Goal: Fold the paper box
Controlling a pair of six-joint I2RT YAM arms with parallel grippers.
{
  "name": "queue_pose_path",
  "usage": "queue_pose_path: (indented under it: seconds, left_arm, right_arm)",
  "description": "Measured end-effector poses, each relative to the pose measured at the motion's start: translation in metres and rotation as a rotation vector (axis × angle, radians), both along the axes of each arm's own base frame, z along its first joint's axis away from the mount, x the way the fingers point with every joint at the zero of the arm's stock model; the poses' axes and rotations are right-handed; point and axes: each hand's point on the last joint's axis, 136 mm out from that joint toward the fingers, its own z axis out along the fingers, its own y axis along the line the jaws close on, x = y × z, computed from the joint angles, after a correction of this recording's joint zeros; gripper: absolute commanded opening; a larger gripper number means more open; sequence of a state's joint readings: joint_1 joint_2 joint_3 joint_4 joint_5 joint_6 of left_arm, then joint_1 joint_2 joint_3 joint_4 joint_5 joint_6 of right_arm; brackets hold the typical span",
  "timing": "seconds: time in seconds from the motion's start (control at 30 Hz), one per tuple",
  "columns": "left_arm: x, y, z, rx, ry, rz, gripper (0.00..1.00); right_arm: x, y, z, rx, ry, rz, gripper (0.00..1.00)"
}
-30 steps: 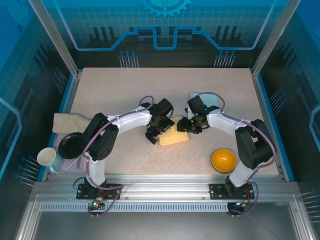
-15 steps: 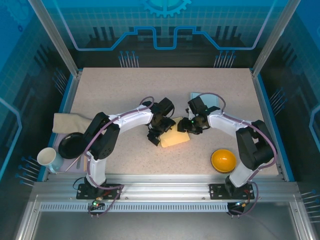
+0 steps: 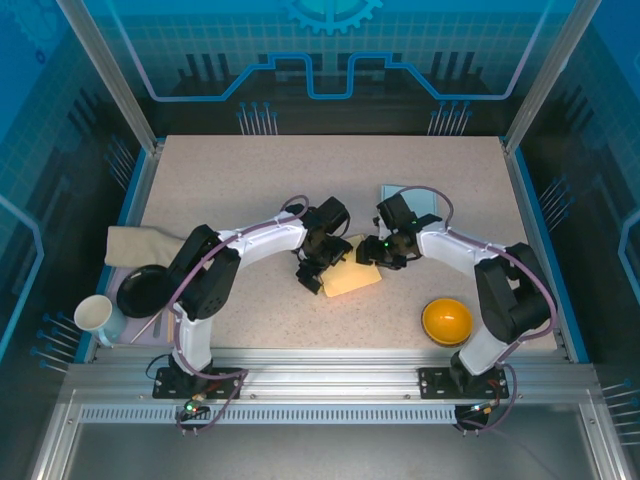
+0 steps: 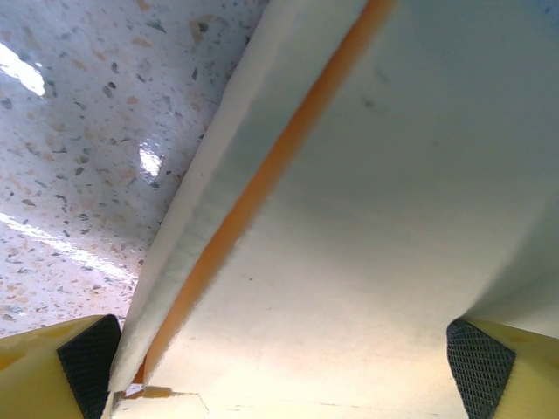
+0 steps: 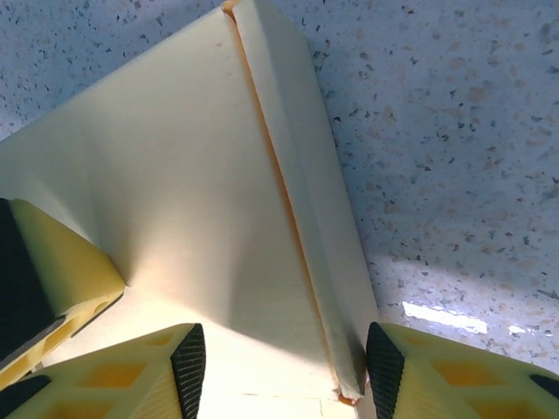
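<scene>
- At the middle of the table [image 3: 250, 180], just ahead of the two arms, lies the paper box [image 3: 352, 277], pale yellow and still mostly flat, with a thin orange line along one folded edge.
- On its left end sits the left gripper [image 4: 281, 367]. Its jaws are spread wide, and the box is wedged between the two dark pads [image 4: 87, 362], touching both.
- On the far right corner of the box sits the right gripper [image 5: 284, 362]. Its jaws stand parted, astride the folded flap. One pad [image 5: 384, 358] is against the flap's outer edge and the other is over the flat panel.
- From the right wrist camera, a yellow finger of the left gripper shows pressing into the panel, which creases around it.
- Near the right arm's base, well apart from the box, is an orange bowl [image 3: 447, 320].
- At the table's left edge are a black bowl [image 3: 143, 290], a white mug [image 3: 93, 313] and a beige cloth [image 3: 135, 245].
</scene>
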State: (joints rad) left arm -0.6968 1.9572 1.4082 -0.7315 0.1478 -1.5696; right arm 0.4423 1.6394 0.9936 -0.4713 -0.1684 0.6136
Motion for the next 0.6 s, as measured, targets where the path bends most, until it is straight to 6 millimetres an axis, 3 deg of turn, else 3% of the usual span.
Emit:
queue_pose_path:
  seconds: [0.4,0.53,0.6]
  left_arm:
    - [0.002,0.001,-0.002,-0.008,-0.012,0.005,0.99]
    - [0.002,0.002,-0.002,-0.007,-0.012,0.005,0.99]
    - [0.002,0.002,-0.002,-0.007,-0.013,0.002,0.99]
  right_arm:
    - [-0.017,-0.003,0.009,-0.002,-0.017,0.019,0.52]
    - [-0.026,-0.007,0.01,-0.013,-0.017,0.029,0.47]
    - [-0.03,-0.01,0.009,-0.023,-0.013,0.034,0.39]
